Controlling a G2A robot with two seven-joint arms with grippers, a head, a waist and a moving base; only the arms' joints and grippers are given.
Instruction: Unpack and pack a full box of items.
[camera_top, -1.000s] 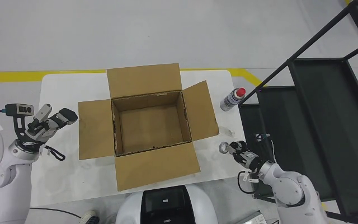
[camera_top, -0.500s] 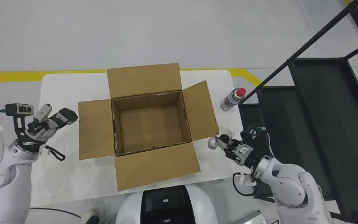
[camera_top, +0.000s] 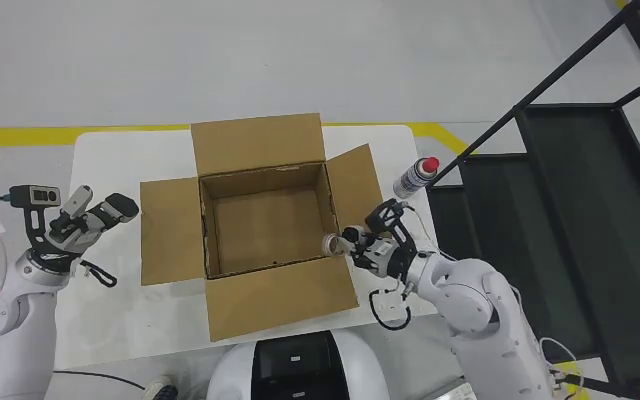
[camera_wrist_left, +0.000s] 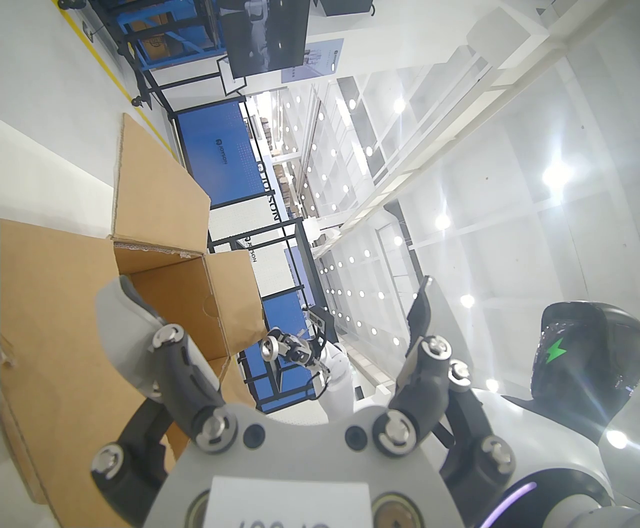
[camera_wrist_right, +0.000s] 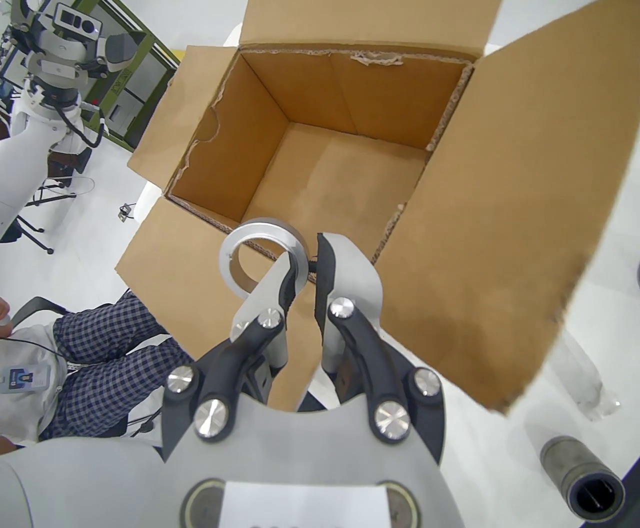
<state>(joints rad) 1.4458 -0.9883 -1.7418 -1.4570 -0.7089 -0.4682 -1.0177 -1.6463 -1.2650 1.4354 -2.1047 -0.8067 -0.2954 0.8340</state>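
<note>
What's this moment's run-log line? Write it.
right pincer: shut on silver metal ring, over rim of open brown cardboard box | left pincer: open, beside box | box: empty

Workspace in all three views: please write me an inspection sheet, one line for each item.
Surface: white table, cardboard box in the middle.
Job's things: box open, flaps spread; metal ring over its rim; spray can and dark metal cylinder on the table.
Clutter: clear plastic item on the table.
Grippers: right gripper shut on the metal ring; left gripper open at the table's edge.
Cables: black cable loop under the right wrist.
Surroundings: yellow floor line, dark metal rack.
</note>
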